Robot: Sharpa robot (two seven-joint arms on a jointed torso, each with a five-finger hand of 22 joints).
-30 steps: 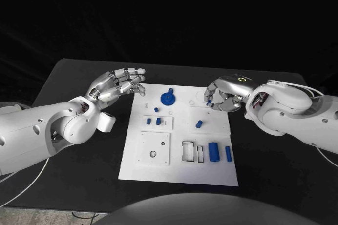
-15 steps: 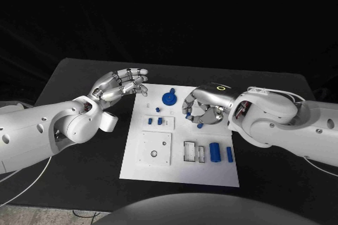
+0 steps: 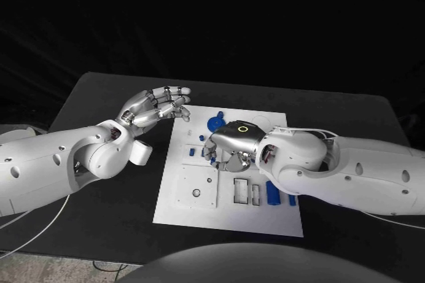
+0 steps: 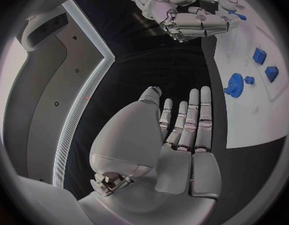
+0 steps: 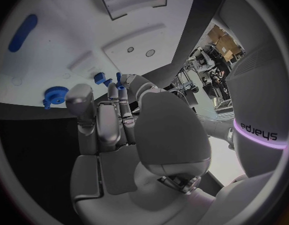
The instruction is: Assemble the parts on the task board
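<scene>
Right hand (image 3: pixel 228 149) is over the middle of the white board (image 3: pixel 190 209), fingers curled down around small blue pegs (image 5: pixel 101 78); can't tell if it actually grips one. Left hand (image 3: pixel 158 107) hangs above the black table (image 3: pixel 97 99) just off the board's far left corner, fingers apart, holding nothing. Blue gear (image 3: pixel 215 121) sits near the board's far edge; blue cylinder (image 3: pixel 272 192) lies near the right side.
</scene>
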